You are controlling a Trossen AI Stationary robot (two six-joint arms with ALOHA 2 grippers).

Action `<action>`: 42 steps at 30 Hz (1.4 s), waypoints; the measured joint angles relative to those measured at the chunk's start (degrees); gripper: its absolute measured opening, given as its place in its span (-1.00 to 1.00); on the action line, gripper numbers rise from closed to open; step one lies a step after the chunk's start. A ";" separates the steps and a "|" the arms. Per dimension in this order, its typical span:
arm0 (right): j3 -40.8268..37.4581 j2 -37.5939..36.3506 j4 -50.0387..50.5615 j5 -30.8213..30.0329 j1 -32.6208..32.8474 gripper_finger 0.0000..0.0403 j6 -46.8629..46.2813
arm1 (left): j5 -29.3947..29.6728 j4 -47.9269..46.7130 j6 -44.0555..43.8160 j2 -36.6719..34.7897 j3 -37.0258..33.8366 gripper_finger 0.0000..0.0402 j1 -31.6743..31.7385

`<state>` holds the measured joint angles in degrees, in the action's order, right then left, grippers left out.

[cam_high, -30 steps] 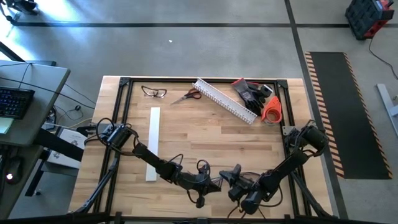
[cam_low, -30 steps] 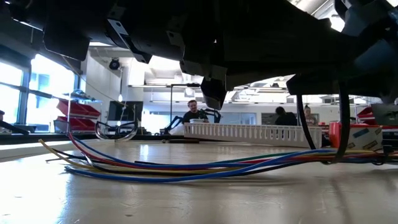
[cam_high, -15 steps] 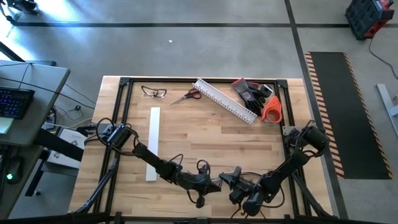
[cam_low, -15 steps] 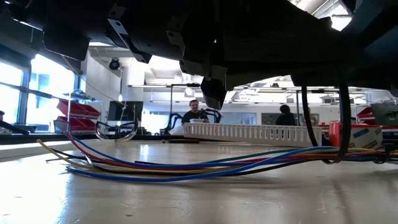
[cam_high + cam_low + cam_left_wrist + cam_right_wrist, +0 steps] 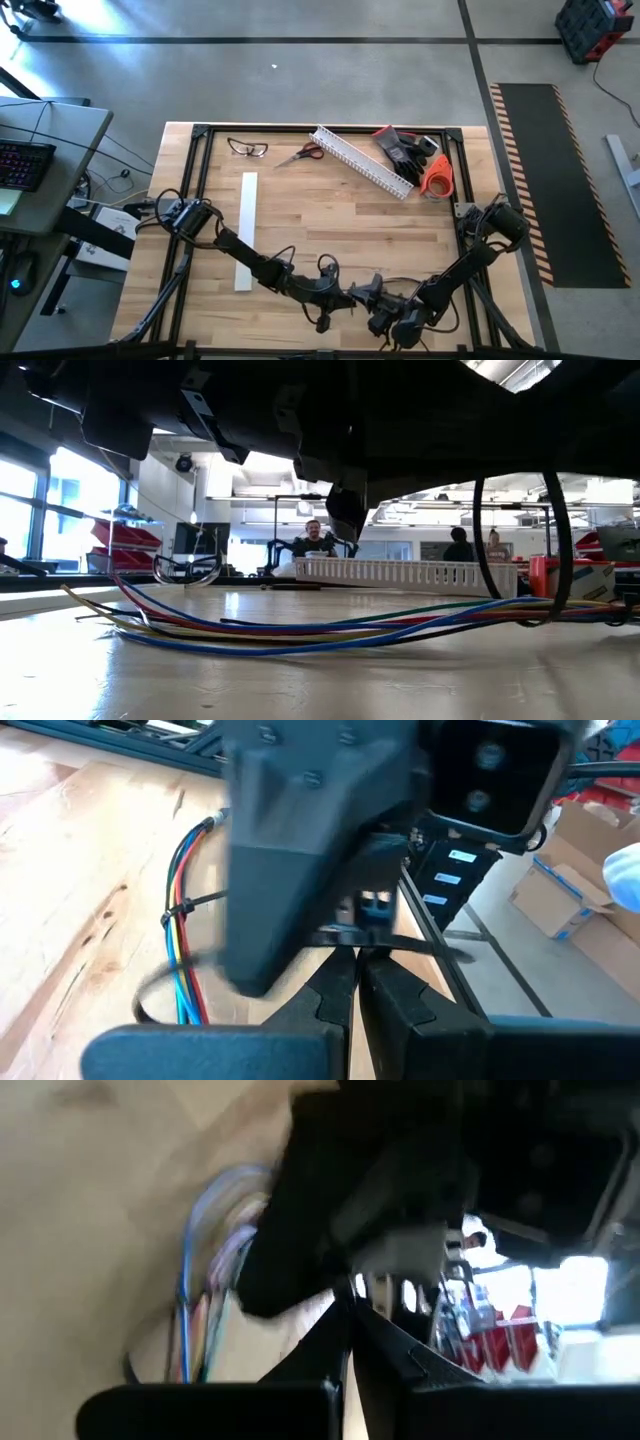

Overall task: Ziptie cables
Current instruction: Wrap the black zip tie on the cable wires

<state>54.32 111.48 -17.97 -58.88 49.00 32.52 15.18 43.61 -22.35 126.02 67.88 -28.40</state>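
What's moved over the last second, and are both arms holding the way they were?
The right gripper has shifted slightly toward the table's near edge, staying beside the left gripper. In the low view the ziptie loop around the cables stands taller. Both grippers' fingers stay shut. The slotted channel, scissors and tape haven't moved.

My two arms are dark, jointed, with thick black cords looping off them. The left gripper (image 5: 357, 982) has matte black wedge fingers (image 5: 330, 1005); the right gripper (image 5: 350, 1342) matches.
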 joint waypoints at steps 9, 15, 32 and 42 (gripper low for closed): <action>4.16 5.33 0.02 -0.36 0.55 -1.00 6.12 | -1.01 -1.51 -0.09 -0.03 -0.24 -1.00 0.07; 4.03 6.19 0.64 -0.57 0.90 -0.99 3.21 | -0.25 -2.41 -0.08 -0.02 -0.22 -1.00 0.00; 3.90 -2.70 15.67 -0.09 6.57 0.12 -31.52 | 7.56 -2.03 3.10 -0.02 0.04 -1.00 -2.24; 3.98 -7.08 23.28 10.69 6.55 0.18 -68.81 | 14.01 -0.87 3.40 4.83 2.23 -1.00 -2.93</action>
<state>58.30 104.40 5.31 -48.20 55.56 -36.29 29.19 42.74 -18.95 130.84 70.10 -31.34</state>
